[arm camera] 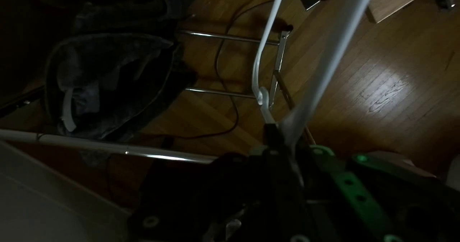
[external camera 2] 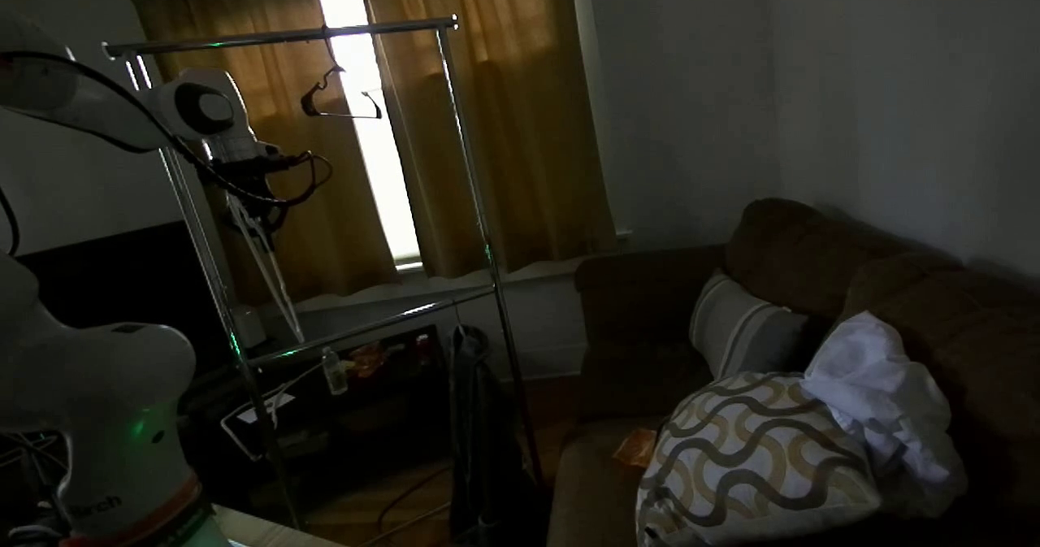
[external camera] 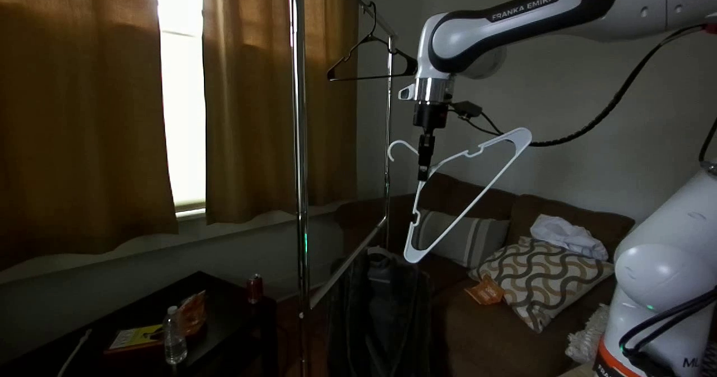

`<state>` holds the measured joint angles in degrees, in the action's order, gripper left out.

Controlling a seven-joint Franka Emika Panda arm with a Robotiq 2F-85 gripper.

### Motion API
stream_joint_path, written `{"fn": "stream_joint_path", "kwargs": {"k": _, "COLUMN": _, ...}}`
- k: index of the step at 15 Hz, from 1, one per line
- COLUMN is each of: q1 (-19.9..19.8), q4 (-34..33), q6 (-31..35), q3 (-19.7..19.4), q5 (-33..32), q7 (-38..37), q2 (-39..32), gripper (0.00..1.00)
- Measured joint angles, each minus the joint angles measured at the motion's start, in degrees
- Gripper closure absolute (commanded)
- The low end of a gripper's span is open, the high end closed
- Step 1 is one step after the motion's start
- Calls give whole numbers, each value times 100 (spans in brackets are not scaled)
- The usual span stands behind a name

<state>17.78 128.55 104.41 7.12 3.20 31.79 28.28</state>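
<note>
My gripper (external camera: 424, 167) is shut on a white hanger (external camera: 471, 203) near the base of its hook. The hanger hangs tilted in the air, its hook pointing toward the garment rack (external camera: 299, 142). It also shows edge-on in an exterior view (external camera 2: 290, 319). In the wrist view the hanger (arm camera: 329, 58) runs up from between the dark fingers (arm camera: 287, 141), whose tips are partly lost in shadow. A black hanger (external camera: 367, 78) hangs on the rack's top rail, beyond the gripper, and shows in both exterior views (external camera 2: 349, 115). The white hanger is apart from the rail.
A dark garment (external camera: 386, 310) hangs from the rack's lower bar. A brown sofa (external camera: 470, 332) holds pillows (external camera: 546, 270), a white cloth (external camera: 568, 237) and an orange packet (external camera: 486, 291). A dark table (external camera: 224, 310) bears a bottle (external camera: 174, 338) and a can (external camera: 255, 289).
</note>
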Motion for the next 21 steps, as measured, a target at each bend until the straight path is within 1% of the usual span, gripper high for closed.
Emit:
{"fn": "stream_joint_path", "kwargs": {"k": 6, "q1": 122, "q4": 305, "q6": 589, "q3": 120, "q5": 104, "q7": 0, "q2": -613, "gripper": 98}}
{"fn": "stream_joint_path", "kwargs": {"k": 11, "q1": 128, "q4": 512, "q6": 1445, "q3": 237, "q5": 170, "q7": -103, "q2": -1147, "gripper": 98}}
{"fn": "stream_joint_path", "kwargs": {"k": 12, "q1": 128, "q4": 541, "q6": 1564, "q3": 250, "q5": 171, "q7": -106, "q2": -1261, "gripper": 92}}
{"fn": "stream_joint_path", "kwargs": {"k": 14, "q1": 122, "q4": 517, "q6": 1584, "q3": 252, "q5": 169, "q7": -106, "q2": -1375, "gripper": 92}}
{"fn": "stream_joint_path", "kwargs": {"k": 21, "q1": 119, "q4": 489, "q6": 1584, "q3": 252, "q5": 169, "q7": -106, "q2": -1337, "gripper": 92}}
